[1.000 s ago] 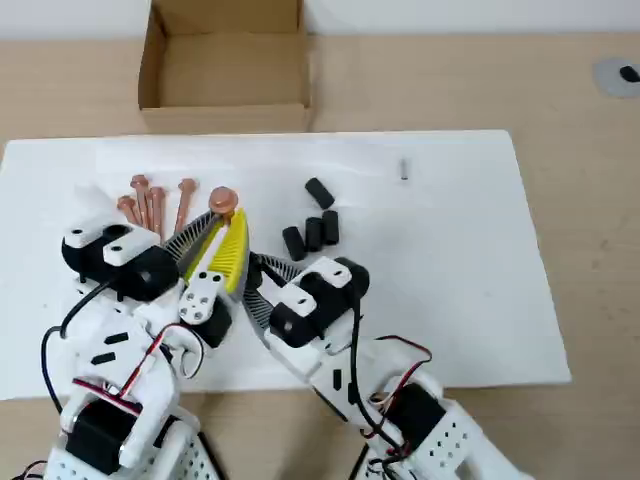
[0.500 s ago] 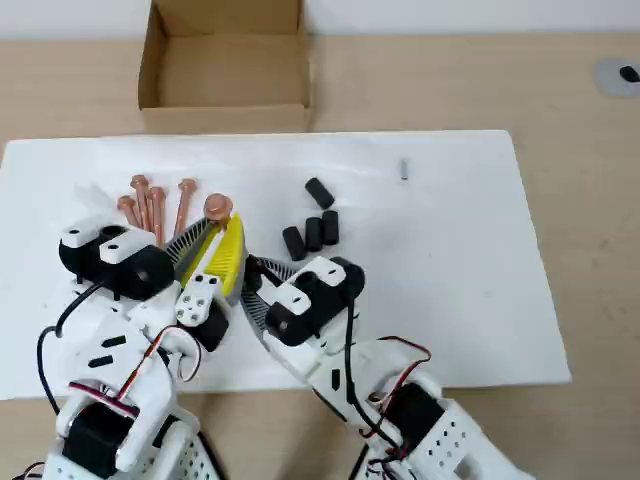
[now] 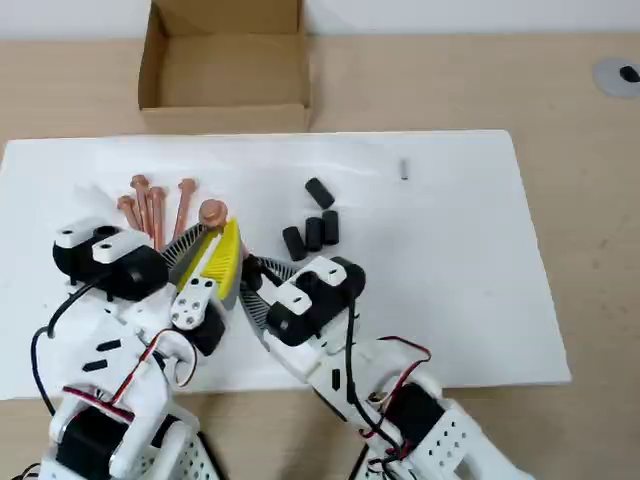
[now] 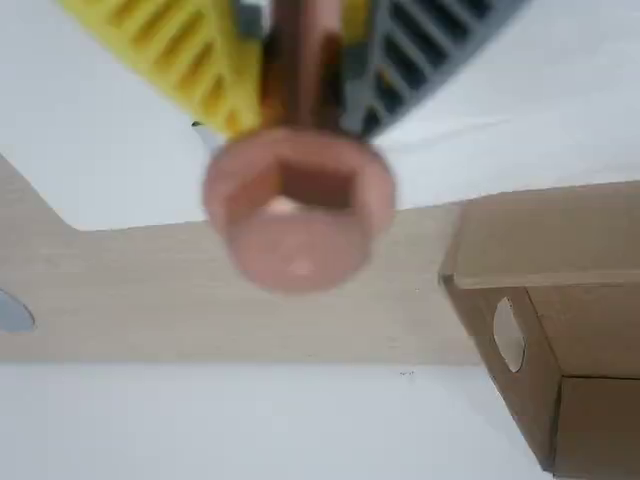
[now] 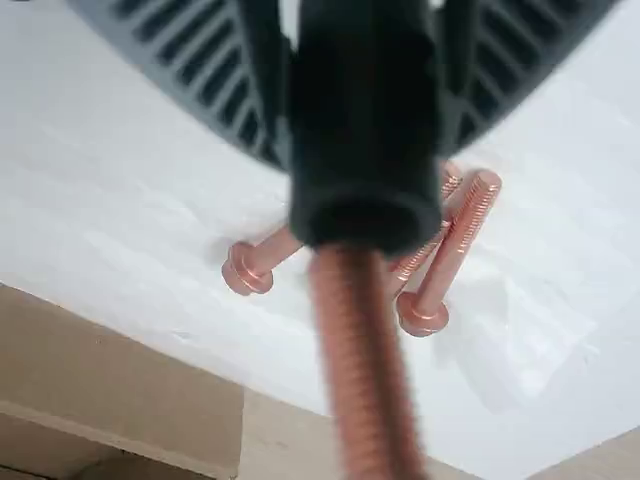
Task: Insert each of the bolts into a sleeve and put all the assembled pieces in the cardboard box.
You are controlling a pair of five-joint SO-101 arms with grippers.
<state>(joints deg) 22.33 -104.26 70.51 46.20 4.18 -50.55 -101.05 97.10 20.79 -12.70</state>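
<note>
Holding one copper bolt (image 4: 298,210) by its shank, your left end effector (image 4: 300,50) has its yellow and grey fingers closed against it, flanged head sticking out past the tips. The bolt's threaded end meets the mouth of a black sleeve (image 5: 365,150), which your right end effector (image 5: 365,60) grips tightly; depth of entry cannot be told. Both are over the white sheet (image 3: 450,280). Loose bolts (image 3: 155,205) lie beside the left arm, loose sleeves (image 3: 313,232) near the right. Cardboard box (image 3: 225,70) sits beyond the sheet on the tabletop (image 3: 580,200)
</note>
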